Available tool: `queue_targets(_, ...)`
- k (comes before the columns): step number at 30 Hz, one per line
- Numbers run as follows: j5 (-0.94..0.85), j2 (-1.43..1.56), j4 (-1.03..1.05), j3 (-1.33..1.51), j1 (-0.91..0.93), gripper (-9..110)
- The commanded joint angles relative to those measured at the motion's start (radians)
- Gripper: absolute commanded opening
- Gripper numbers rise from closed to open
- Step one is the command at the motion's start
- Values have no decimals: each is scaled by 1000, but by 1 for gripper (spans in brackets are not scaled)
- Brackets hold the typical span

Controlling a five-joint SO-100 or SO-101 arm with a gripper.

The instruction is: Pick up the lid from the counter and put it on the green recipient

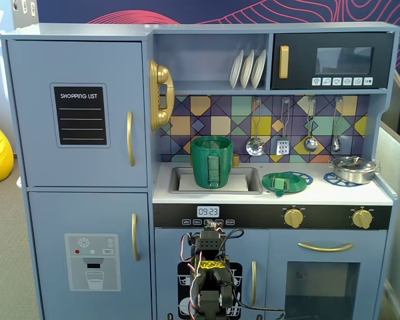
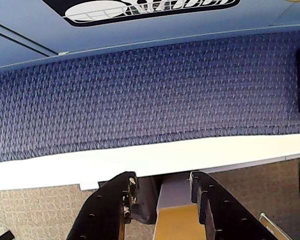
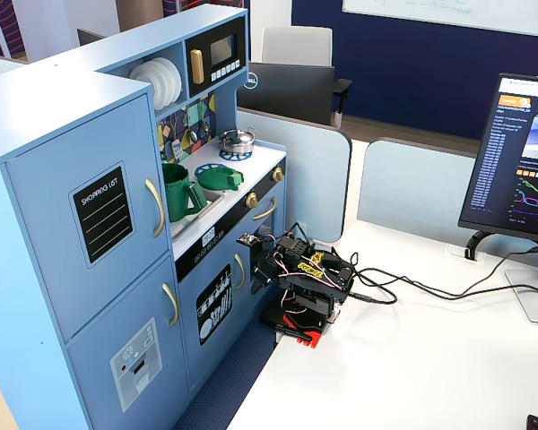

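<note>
The arm (image 1: pixel 210 280) is seen folded low in front of the toy kitchen (image 1: pixel 87 120), and the gripper (image 2: pixel 162 187) is shown in the wrist view with its two black fingers (image 2: pixel 112 205) set narrowly apart, nothing being held between them; only a pale block and a yellow-orange surface are seen through the gap. Beyond the fingertips in that view a white table edge (image 2: pixel 140 162), a strip of blue carpet (image 2: pixel 150 95) and the lower front of the kitchen are visible. The lid (image 1: pixel 280 182) is found well above the gripper and to its right in a fixed view, lying on the white counter (image 1: pixel 320 193) over a blue burner ring (image 1: pixel 301 177), its small handle raised on top; in the other fixed view it (image 3: pixel 221 177) is seen well apart from the arm (image 3: pixel 307 287), higher up and to the left. The green recipient (image 1: pixel 212 161) stands upright in the sink (image 1: pixel 180 181), almost directly above the gripper in that first fixed view, with its ribbed handle turned to the front and its mouth uncovered; the lid lies just to its right without touching it. A steel pot (image 1: pixel 352 168) rests farther right on a second burner ring. A monitor (image 3: pixel 524 161) stands on the table (image 3: pixel 412 376), well to the right of the arm
</note>
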Motion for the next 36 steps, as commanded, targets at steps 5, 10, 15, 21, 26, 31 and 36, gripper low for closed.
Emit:
queue_targets(5, -25, -6, 183, -3, 107, 0)
queue_targets(10, -25, -6, 183, -3, 107, 0)
queue_targets(15, 3, -6, 40, -21, 198, 0)
queue_targets(21, -152, -150, -298, -291, 399, 0)
queue_targets(26, -224, -301, -624, -494, 537, 0)
queue_targets(31, -187, -365, -876, -518, 640, 26)
queue_targets(36, -98, -416, -1091, -469, 696, 50)
